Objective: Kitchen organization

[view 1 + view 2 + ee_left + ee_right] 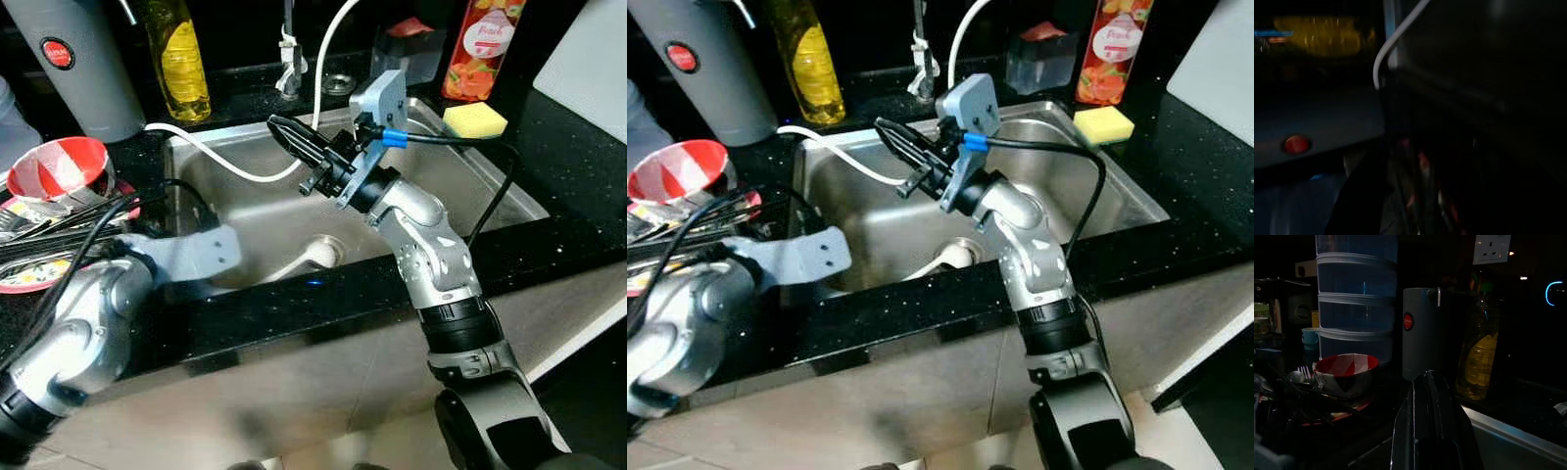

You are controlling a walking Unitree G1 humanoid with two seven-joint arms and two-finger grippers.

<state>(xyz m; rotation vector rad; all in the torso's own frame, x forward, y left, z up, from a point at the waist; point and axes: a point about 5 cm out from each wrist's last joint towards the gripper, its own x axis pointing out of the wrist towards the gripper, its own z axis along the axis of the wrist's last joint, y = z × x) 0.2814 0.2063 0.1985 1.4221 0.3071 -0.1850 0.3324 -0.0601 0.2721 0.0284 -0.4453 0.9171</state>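
Right gripper [286,130] hangs over the stainless sink [490,186], black fingers pressed together w/ nothing between them, tips aimed toward the robot's left, toward the flask and soap bottle at the back. In right wrist view the two fingers [1422,421] run together to one narrow tip. White hose [220,157] curves across the basin just below the tips; can't tell if touching. White long-handled utensil lies near the drain [323,252].

Dish pile sits on the black counter [578,206] left of the sink: red-and-white bowl [59,166] on top, black chopsticks [59,230] and a fork [1304,372] beside it, on a red-rimmed plate [39,274].

Left gripper: arm bent in front of the counter edge by the dishes, grey wrist plate [201,253] at the sink's left rim; fingers hidden, can't tell open or closed. Left wrist view v. dark.

Behind: grey flask [73,64] w/ red badge, yellow dish-soap bottle [181,59], faucet base [291,69], orange bottle [480,44], yellow sponge [474,119] at the sink's far right corner.
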